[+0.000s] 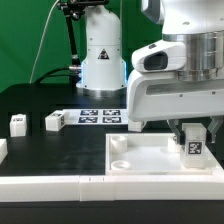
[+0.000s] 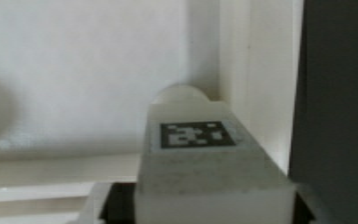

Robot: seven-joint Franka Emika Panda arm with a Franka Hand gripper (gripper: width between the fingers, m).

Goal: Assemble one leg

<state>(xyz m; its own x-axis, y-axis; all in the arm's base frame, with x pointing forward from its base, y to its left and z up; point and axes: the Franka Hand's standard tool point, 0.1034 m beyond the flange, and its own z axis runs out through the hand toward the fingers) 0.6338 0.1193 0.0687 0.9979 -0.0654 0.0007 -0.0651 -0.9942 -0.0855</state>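
My gripper [image 1: 193,133] is shut on a leg [image 1: 193,146], a small white block with a black-and-white tag, and holds it upright at the near right corner of the large white square panel [image 1: 140,160]. In the wrist view the leg [image 2: 202,150] fills the middle, tag facing the camera, its tip close to the panel's raised rim [image 2: 247,70]. Dark fingers [image 2: 115,205] press on both its sides. Two more legs [image 1: 17,123] [image 1: 54,121] stand on the black table at the exterior view's left.
The marker board [image 1: 98,116] lies behind the panel, in front of the arm's base [image 1: 100,60]. Long white bars [image 1: 50,186] run along the table's front edge. A white part [image 1: 2,150] sits at the exterior view's left edge.
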